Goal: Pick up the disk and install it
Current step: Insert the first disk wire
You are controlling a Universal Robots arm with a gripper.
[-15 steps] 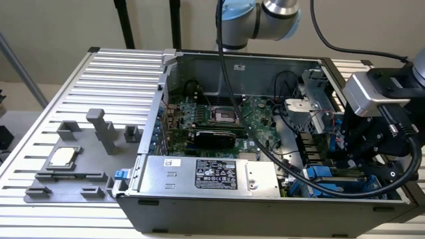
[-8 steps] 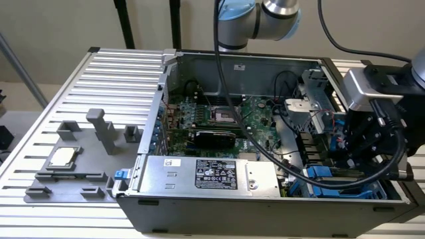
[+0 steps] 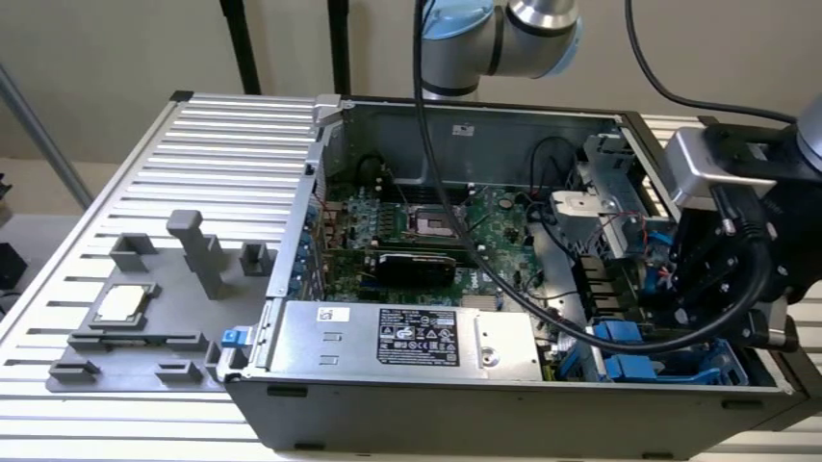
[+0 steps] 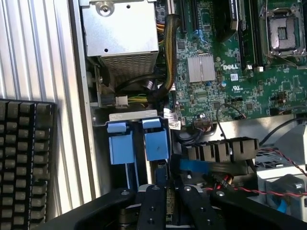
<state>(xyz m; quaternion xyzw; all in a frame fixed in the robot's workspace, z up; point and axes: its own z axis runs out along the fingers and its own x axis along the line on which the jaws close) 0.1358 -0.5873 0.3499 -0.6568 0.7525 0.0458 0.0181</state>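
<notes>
From the exterior view I can't make out the fingers: the wrist (image 3: 732,260) and a looped black cable (image 3: 514,279) stand in front of the drive bay at the case's (image 3: 514,414) near corner, on the exterior view's right. Bits of blue plastic (image 3: 623,337) show past them.

The wrist view tells me more. The gripper (image 4: 168,191) has its fingers drawn close together, pinching a thin piece that stands edge-on between them. I take that to be the disk (image 4: 157,143), going by the blue frame end in line just beyond the fingertips. Its metal face and label are hidden from me. It sits upright in the bay, with a second blue frame (image 4: 120,143) in the slot just beside it. How deep it sits I can't tell.

The case lies open on its side. Inside it are the green board (image 3: 411,217) with its empty socket, the grey supply (image 3: 398,342) along the near wall, and bundled wires around the bay.

The case rests on a ribbed metal table (image 3: 244,125). On the exterior view's left, right beside the case, a grey fixture (image 3: 129,356) holds a small square chip (image 3: 122,303). In the wrist view a black gridded block (image 4: 24,158) lies on the table, cut off at the edge. Behind everything is a plain beige wall.
</notes>
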